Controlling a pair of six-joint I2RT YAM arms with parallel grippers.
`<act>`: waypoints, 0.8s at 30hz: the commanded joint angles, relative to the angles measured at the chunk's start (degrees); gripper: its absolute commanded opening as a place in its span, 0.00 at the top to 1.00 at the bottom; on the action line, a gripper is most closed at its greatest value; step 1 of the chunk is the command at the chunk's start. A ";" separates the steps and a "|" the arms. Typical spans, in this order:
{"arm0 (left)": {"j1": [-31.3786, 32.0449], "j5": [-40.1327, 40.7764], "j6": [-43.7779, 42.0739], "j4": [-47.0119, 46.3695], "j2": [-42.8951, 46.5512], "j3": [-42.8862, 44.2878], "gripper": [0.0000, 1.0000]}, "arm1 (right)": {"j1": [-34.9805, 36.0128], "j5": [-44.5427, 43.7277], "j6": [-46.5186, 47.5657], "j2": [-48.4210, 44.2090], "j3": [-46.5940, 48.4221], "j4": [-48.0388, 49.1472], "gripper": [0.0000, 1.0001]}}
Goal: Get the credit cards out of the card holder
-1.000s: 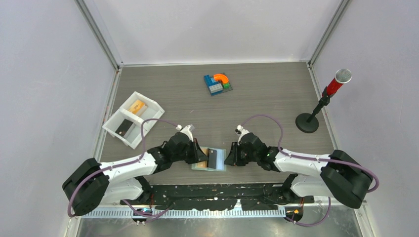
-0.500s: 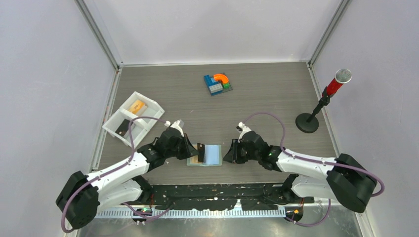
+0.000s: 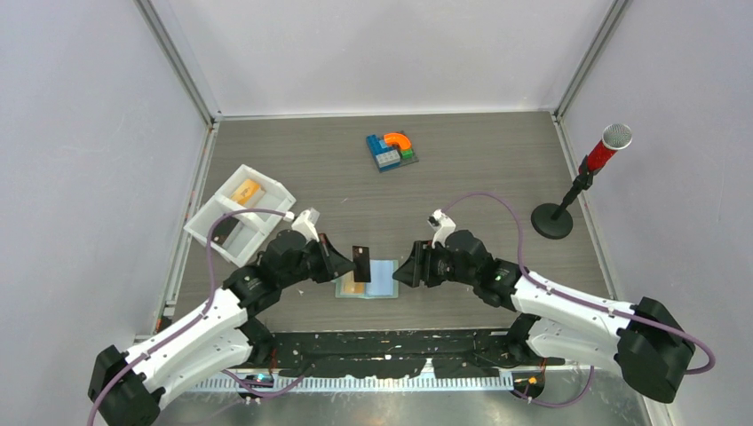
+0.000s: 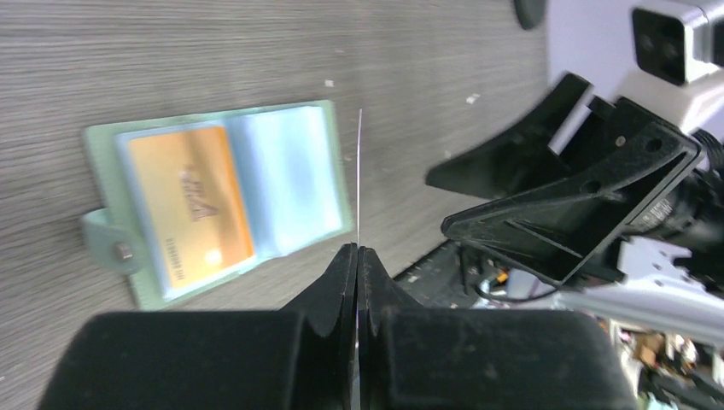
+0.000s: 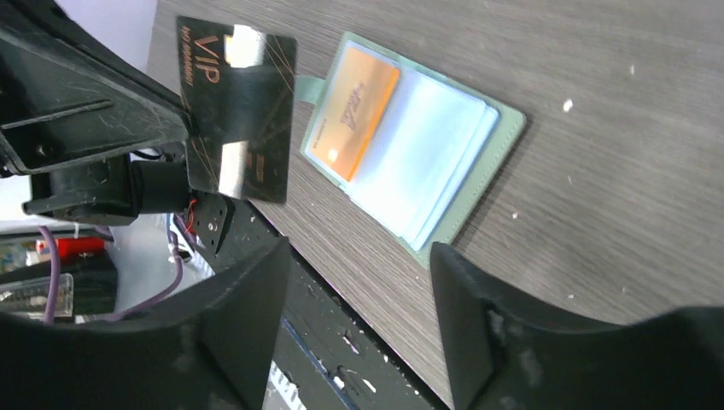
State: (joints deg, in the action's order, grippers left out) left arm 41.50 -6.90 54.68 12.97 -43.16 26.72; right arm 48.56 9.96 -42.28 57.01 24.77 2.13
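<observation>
Two grippers: one is clamped on a card; the other has nothing between its fingers.
Left gripper [image 3: 348, 261]: closed on one edge of a dark card [image 5: 239, 111], which is held upright over the left half of the card holder [image 3: 382, 277]. The edge pinch is judged to keep the card clear of the sleeves for carrying.
Right gripper [image 3: 407, 270]: open, just right of the card holder and not touching it.
Holder's pose: laid open flat on the table [image 3: 479, 177], blue sleeves upward, so cards can be drawn out.
Cards counted: four are seen.
- one dark card in the grip
- one orange card [image 4: 192, 205] in the holder's left sleeve
- a second orange card [image 3: 246, 190] and a second dark card [image 3: 224, 232] in the tray [image 3: 211, 200], well left of the card holder
Hidden cards: whether more lie in the right sleeves cannot be told.
</observation>
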 commanded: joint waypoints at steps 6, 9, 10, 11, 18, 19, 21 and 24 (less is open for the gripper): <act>-0.19 -15.36 2.27 -12.58 2.97 -0.97 1.00 | 0.22 5.68 -4.55 -2.85 0.15 15.47 0.16; -0.19 -17.30 2.53 -15.05 3.80 -1.36 1.00 | 0.29 6.35 -3.51 -2.84 0.59 16.80 0.15; -0.19 -17.66 3.06 -16.71 4.00 -1.82 1.00 | 0.26 6.59 -3.11 -2.73 0.79 16.87 0.15; -0.18 -17.84 3.66 -18.33 4.23 -2.37 1.00 | 0.25 7.25 -2.51 -2.22 1.19 16.99 0.15; -0.17 -17.63 5.90 -25.78 3.25 -4.09 1.00 | 0.26 12.57 -6.00 -0.09 -0.24 23.97 0.35; -0.11 -17.74 5.55 -25.85 2.60 -3.93 1.00 | 0.28 12.79 -6.25 -0.51 -1.57 26.04 0.50; -0.15 -18.46 5.23 -26.04 1.42 -3.87 1.00 | 0.23 12.88 -5.85 -1.34 -2.90 27.37 0.70; -0.16 -20.32 4.87 -25.93 -0.35 -3.47 0.97 | 0.22 15.18 -4.44 -2.22 -4.12 28.20 0.90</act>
State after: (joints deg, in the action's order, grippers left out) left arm 41.28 -23.59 59.42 -7.42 -41.87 22.41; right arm 48.29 21.28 -47.79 56.05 22.31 24.97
